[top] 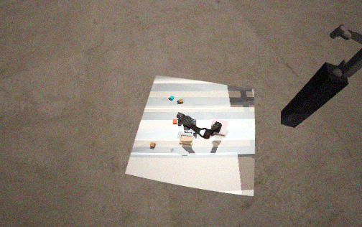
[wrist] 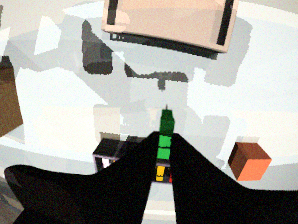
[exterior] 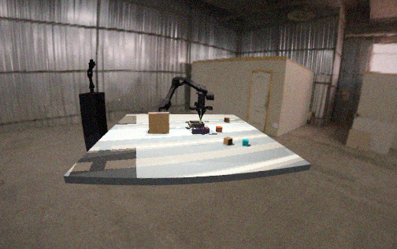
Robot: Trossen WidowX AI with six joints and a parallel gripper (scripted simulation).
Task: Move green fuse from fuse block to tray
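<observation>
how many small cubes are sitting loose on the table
4: a teal cube and a brown cube together at the far side, an orange cube beside the gripper, another orange cube alone. Others may be hidden.

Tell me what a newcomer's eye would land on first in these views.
In the wrist view, the green fuse stands out, pinched at the tip of the dark gripper with the tray ahead at the top of the frame. An orange cube sits to the right. In the exterior view, the arm hangs over the fuse block on the striped table, beside a tan box.
</observation>
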